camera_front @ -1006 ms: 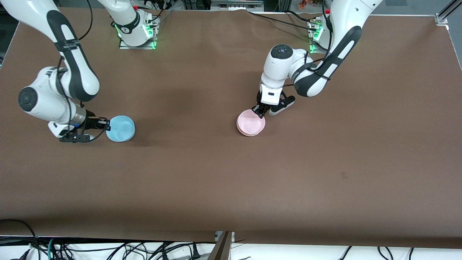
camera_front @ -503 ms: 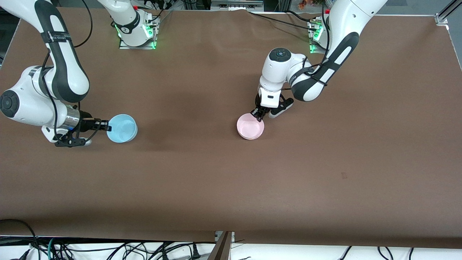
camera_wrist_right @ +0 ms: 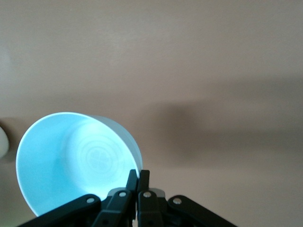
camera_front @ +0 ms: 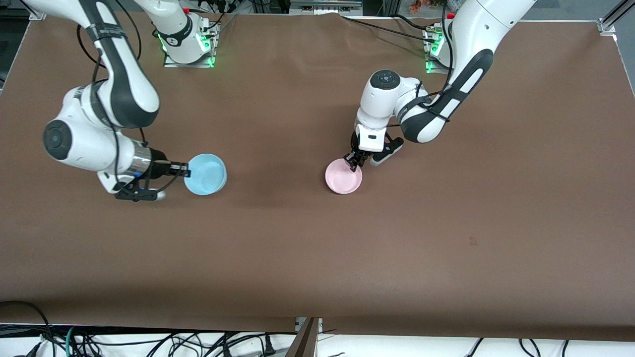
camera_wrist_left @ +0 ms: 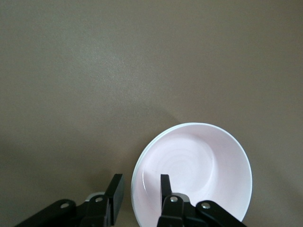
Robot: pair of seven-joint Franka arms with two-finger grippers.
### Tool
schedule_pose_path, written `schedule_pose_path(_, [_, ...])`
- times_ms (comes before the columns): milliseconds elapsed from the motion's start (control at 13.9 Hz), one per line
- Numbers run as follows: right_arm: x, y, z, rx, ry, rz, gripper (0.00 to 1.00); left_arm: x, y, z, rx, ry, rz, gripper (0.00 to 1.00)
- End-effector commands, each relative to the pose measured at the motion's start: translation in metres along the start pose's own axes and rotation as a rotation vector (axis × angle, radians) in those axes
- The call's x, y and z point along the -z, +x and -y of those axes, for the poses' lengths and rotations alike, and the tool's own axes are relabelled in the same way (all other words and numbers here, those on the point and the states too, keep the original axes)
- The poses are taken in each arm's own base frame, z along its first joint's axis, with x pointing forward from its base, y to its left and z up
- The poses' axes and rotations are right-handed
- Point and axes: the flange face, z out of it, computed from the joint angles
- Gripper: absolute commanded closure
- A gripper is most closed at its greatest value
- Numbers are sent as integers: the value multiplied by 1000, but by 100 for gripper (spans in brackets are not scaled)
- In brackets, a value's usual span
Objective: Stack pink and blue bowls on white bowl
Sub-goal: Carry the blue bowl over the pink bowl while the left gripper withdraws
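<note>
The pale pink bowl (camera_front: 342, 177) sits mid-table, nested in the white bowl, of which only a thin rim (camera_wrist_left: 134, 178) shows in the left wrist view. My left gripper (camera_front: 353, 162) is open, one finger inside and one outside the pink bowl's (camera_wrist_left: 199, 175) rim, with gaps on both sides (camera_wrist_left: 140, 180). My right gripper (camera_front: 186, 172) is shut on the rim of the light blue bowl (camera_front: 206, 174) and holds it tilted well above the table, toward the right arm's end from the pink bowl. It also shows in the right wrist view (camera_wrist_right: 71, 156), pinched between the fingers (camera_wrist_right: 138, 174).
The brown table (camera_front: 317, 248) is bare between the two bowls. The arm bases with green lights (camera_front: 188, 44) (camera_front: 436, 47) stand along the edge farthest from the front camera. Cables (camera_front: 149, 342) hang below the nearest edge.
My right gripper has carried the blue bowl toward the pink bowl. The pink bowl has settled lower onto the white bowl, and the left arm has barely moved.
</note>
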Motion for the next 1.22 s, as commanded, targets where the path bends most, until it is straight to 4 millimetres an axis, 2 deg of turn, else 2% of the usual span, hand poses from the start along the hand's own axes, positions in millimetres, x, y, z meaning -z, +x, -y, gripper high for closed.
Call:
schedule_pose_path(0, [2,-6,48,-74,14,-8,100,8,21,-15,18,-49,-28,60])
schedule_pose_path(144, [-1,-8,91,-131,28,-20,100,22,46,-30,59,-82,-49,61])
schedule_pose_path(287, [-11,-9,135,-193,47,-30,100,36,63,-42,79,-93,-86,62])
schedule_pose_path(431, [-27,-15,178,-217,74,-49,100,45,76,-55,113,-75,-116,64])
schedule_pose_path(646, [-57,-27,238,-306,140,-96,100,62,86,-85,150,19,-95,64])
schedule_pose_path(790, [-76,-38,276,-342,193,-123,100,82,108,-102,135,75,-37,64])
schedule_pose_path(934, [-95,-50,306,-314,236,-155,100,110,140,-118,117,99,18,63])
schedule_pose_path(1149, [-126,-60,323,-284,250,-185,100,152,203,-121,77,131,78,62])
